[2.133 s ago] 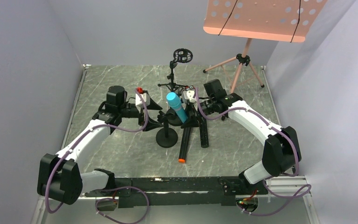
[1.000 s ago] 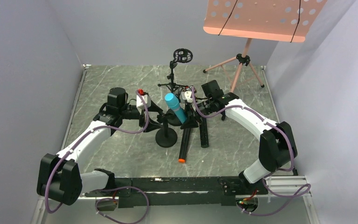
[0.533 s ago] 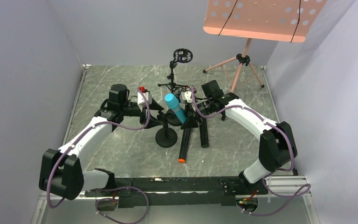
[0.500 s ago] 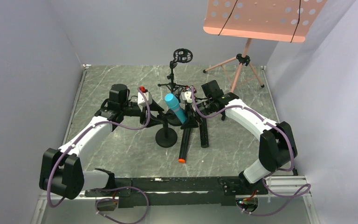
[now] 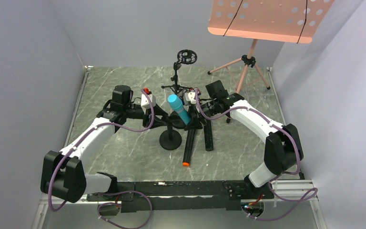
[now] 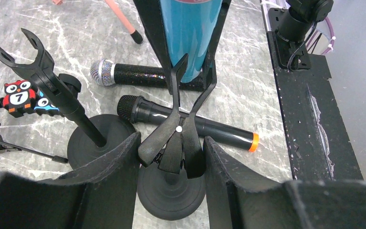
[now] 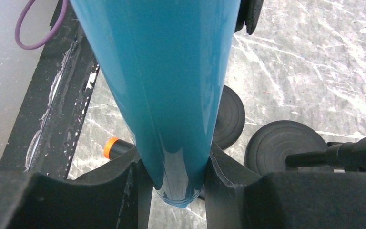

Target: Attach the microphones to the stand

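My right gripper point(image 7: 174, 162) is shut on the lower end of the light blue microphone point(image 7: 162, 71), which it holds tilted over the stand point(image 5: 170, 140). In the left wrist view the blue body point(image 6: 190, 33) sits between the prongs of the stand's clip point(image 6: 178, 138). My left gripper point(image 6: 171, 143) is closed on that clip's base, with a finger point(image 6: 109, 176) pressing each side. On the table to the right of the stand lie the black microphone with the orange end point(image 6: 195, 126) and the one with the silver mesh head point(image 6: 133, 75).
A second black stand with an empty clip point(image 6: 43, 71) and an owl tag point(image 6: 19, 95) stands just beyond. A pink music stand point(image 5: 267, 19) on tripod legs point(image 5: 243, 71) fills the back right. A black rail point(image 5: 181, 188) runs along the near edge.
My left gripper has closed its jaws onto the stand's clip. The right gripper has shifted the blue microphone slightly left, into the clip.
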`<state>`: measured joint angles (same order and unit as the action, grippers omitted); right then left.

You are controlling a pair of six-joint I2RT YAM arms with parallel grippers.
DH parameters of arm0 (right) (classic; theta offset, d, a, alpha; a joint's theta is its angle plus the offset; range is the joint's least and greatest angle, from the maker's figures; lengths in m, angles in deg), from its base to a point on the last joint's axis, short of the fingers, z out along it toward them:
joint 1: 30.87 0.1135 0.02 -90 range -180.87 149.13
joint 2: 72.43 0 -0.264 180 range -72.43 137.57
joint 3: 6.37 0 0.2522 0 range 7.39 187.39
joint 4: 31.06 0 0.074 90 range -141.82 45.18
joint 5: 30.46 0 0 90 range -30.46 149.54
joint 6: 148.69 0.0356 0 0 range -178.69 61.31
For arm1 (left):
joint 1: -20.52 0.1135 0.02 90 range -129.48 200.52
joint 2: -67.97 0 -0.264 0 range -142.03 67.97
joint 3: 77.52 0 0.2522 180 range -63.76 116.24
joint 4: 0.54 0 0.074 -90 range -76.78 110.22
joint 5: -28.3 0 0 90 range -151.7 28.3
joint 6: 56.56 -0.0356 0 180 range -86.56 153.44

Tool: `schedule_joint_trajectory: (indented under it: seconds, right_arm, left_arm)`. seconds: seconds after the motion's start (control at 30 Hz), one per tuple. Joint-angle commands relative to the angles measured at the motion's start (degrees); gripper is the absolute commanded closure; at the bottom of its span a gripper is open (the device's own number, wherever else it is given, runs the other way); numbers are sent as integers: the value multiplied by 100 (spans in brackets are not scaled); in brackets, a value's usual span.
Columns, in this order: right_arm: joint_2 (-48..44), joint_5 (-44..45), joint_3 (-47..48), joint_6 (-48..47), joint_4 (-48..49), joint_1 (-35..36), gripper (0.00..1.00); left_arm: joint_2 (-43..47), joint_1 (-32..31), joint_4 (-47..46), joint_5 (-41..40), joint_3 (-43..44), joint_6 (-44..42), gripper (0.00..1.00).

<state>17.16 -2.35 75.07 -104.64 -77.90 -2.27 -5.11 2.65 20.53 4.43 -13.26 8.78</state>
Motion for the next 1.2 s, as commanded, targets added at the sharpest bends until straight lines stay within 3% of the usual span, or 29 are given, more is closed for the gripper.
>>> schedule_joint_trajectory:
  seconds: [0.0,0.13,0.2,0.3,0.4,0.5,0.63,0.77,0.9,0.97,1.07,1.17]
  right_arm:
    - [107,-31,408,-317,-91,73,96]
    - [171,74,459,-356,-111,147,96]
    - [197,97,471,-327,-83,170,96]
    - [234,89,457,-282,-50,181,96]
    - [242,96,409,-265,-6,181,96]
    - [238,98,381,-278,-10,181,96]
    - [194,98,352,-256,16,183,96]
    - [191,98,357,-248,12,181,96]
    - [191,92,360,-247,3,181,96]
    - [191,89,360,-247,3,179,96]
    - [191,86,360,-255,-4,185,96]
    - [189,72,366,-271,-18,178,96]
  left_arm:
    - [102,-32,223,134,125,-279,73]
    - [101,-32,218,145,120,-271,80]
    - [118,-30,199,145,97,-251,78]
    - [159,-33,148,124,62,-206,63]
    - [248,-33,-35,80,-38,-93,35]
    - [391,-32,-275,22,-229,-10,15]
    - [517,-32,-428,-35,-347,30,7]
    - [424,-32,-226,-40,-236,-71,12]
    - [299,-33,-84,-21,-117,-104,26]
    - [262,-29,-19,-36,-74,-133,35]
    - [217,-30,67,-24,-20,-157,58]
    - [198,-32,83,5,-2,-157,68]
